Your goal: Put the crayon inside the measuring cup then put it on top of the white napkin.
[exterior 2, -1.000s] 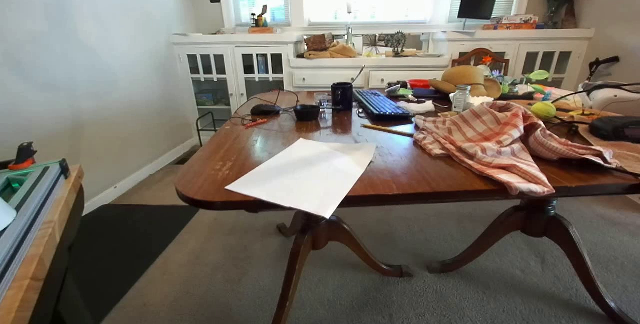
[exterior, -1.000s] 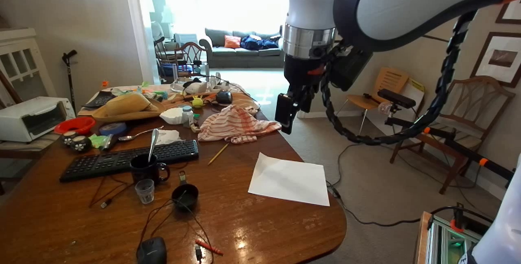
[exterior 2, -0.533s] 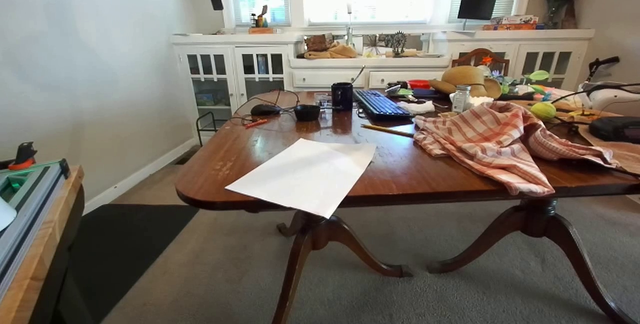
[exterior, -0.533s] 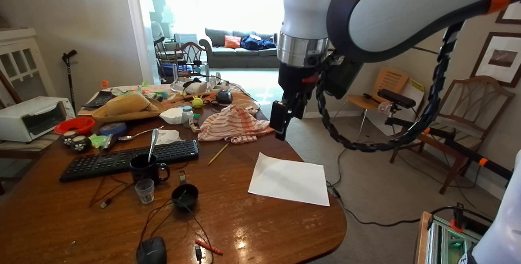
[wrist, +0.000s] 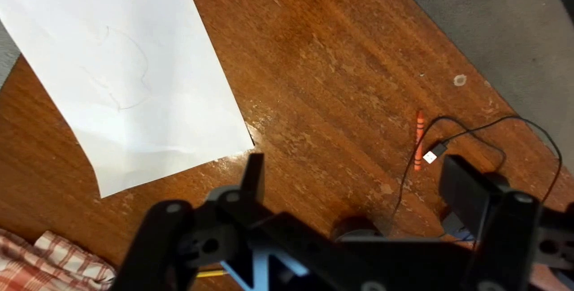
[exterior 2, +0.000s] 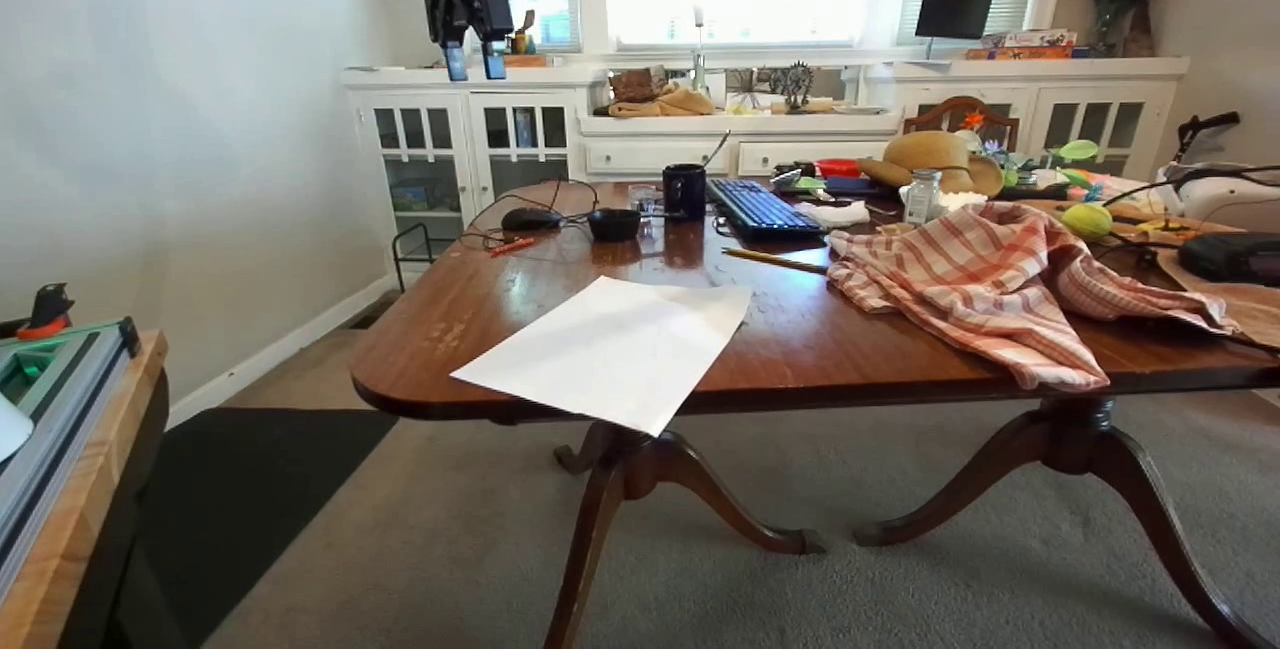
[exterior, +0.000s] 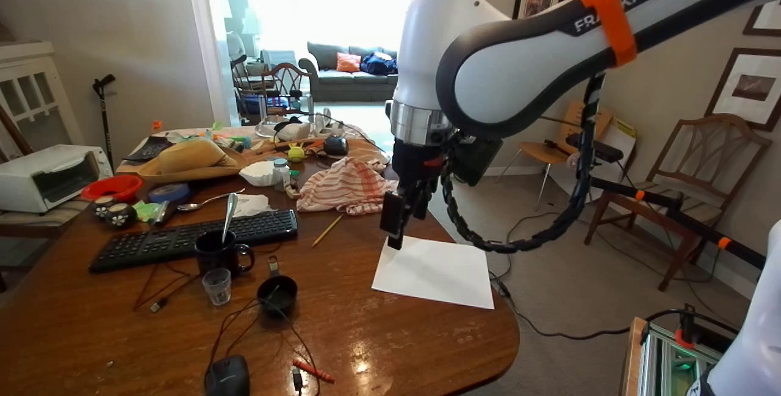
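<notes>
The red-orange crayon lies on the table near the mouse cable, in both exterior views [exterior: 313,371] [exterior 2: 512,246]. It also shows in the wrist view [wrist: 419,141], with a cable across it. The black measuring cup [exterior: 277,297] stands upright on the table, handle towards the mug; it also shows in an exterior view [exterior 2: 614,225]. In the wrist view it is mostly hidden behind the gripper. The white sheet of paper [exterior: 434,274] lies flat at the table edge, also in the wrist view [wrist: 130,80]. My gripper [wrist: 354,165] is open and empty, well above the table [exterior 2: 476,64].
A black mug [exterior: 213,257] with a spoon and a clear small cup [exterior: 218,287] stand beside the measuring cup. A mouse [exterior: 227,376] and its cable lie near the crayon; the cable passes across the cup. A keyboard [exterior: 165,244], pencil [exterior: 327,230] and striped cloth [exterior: 348,187] lie farther along.
My gripper has come down and moved left in the exterior view that shows the whole arm. In the other view it is lower and further right. The table objects have not moved.
</notes>
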Tool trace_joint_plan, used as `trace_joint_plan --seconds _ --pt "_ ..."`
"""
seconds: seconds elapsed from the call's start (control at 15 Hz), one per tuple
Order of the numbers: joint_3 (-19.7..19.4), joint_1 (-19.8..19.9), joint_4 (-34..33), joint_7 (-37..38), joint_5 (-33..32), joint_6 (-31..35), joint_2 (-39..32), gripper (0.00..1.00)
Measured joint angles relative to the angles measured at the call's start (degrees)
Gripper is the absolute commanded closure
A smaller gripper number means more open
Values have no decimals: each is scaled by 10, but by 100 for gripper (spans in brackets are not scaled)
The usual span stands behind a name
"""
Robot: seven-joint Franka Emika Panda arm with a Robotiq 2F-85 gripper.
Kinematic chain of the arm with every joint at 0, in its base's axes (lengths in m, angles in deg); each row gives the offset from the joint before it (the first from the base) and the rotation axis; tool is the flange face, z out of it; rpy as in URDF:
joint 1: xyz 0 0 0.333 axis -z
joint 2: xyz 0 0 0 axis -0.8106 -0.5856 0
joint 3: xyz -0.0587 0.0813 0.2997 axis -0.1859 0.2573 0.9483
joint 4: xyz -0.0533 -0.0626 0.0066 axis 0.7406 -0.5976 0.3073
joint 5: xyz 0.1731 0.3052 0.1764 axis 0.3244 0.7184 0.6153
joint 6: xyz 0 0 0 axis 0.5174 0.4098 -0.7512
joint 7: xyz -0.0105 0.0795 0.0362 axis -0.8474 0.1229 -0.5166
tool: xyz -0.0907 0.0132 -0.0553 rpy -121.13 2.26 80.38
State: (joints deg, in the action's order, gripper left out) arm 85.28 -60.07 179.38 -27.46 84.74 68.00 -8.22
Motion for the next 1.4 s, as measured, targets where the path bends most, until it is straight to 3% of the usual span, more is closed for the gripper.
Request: trace_joint_plan --seconds 0.4,0.93,1.4 --pt "8 -17 -4 0 -1 40 -84 0" --pt "40 -70 -41 -2 -9 133 -213 0" --pt "36 -71 -55 -1 -15 136 -226 0"
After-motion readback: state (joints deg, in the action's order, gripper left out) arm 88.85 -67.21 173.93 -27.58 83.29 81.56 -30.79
